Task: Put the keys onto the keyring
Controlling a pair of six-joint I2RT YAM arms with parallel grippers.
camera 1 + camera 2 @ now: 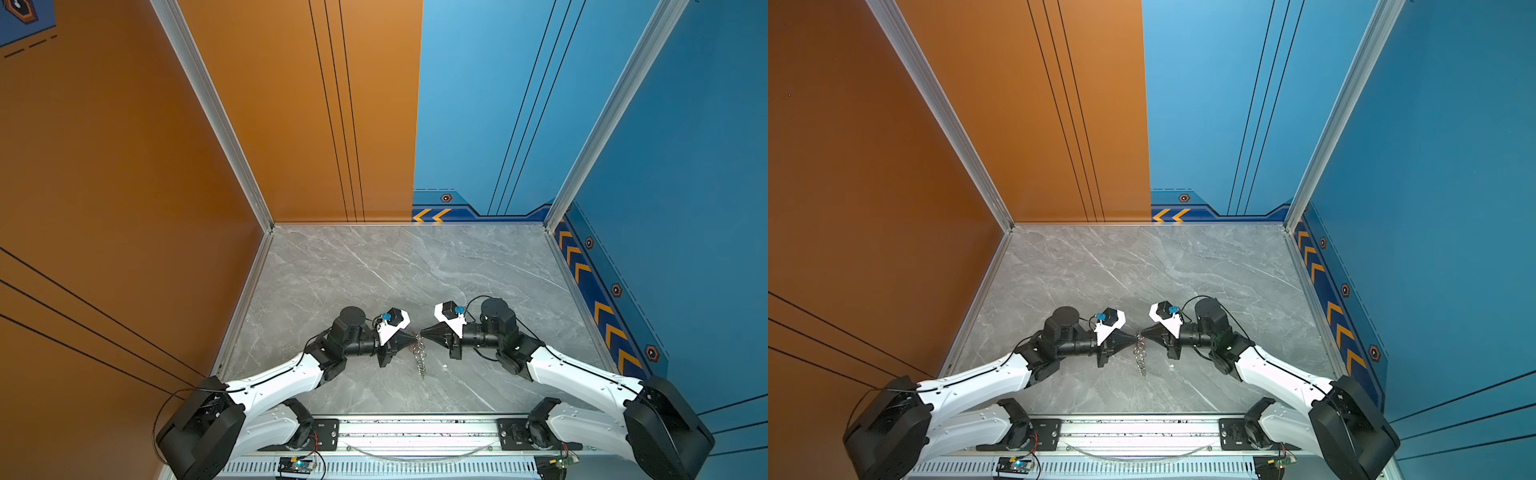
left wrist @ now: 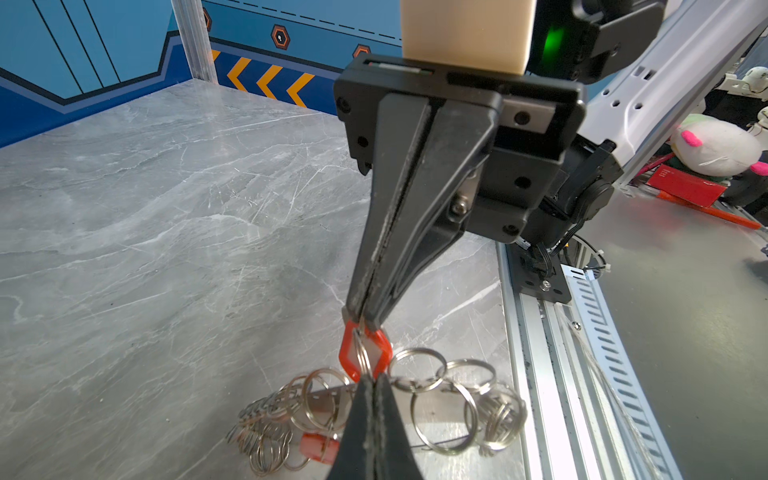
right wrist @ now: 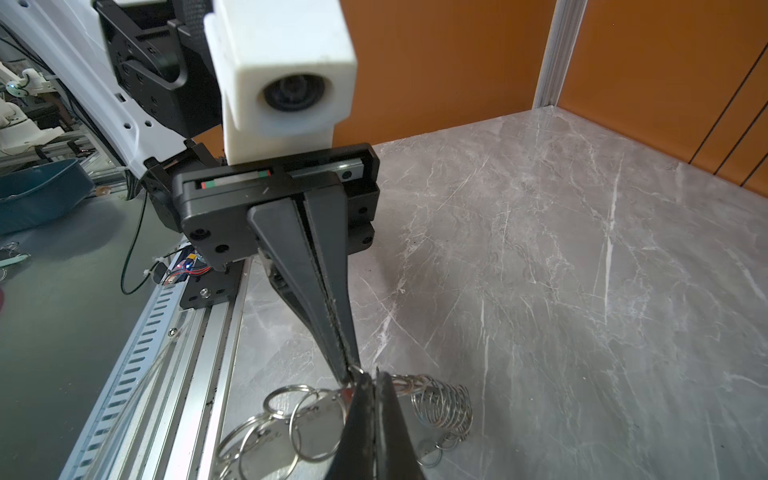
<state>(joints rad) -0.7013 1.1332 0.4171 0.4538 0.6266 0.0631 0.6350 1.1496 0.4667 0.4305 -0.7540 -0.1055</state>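
The keyring point(image 2: 436, 409) hangs above the marble table point(image 2: 166, 249). Its band looks fairly stiff, and its loose split rings will likely slide and tangle rather than hold still. Just above it hangs an orange-red tag point(image 2: 374, 353), probably light, slick plastic, best taken by its ends. The right gripper point(image 2: 365, 318), pressed together, pinches the tag's end farther from the keyring. The left gripper point(image 2: 374, 382), also pressed together, nips the end nearer it, where a split ring point(image 2: 362, 353) crosses; ring or tag, I cannot tell. A second tag point(image 2: 318, 446) lies among the keyring's rings.
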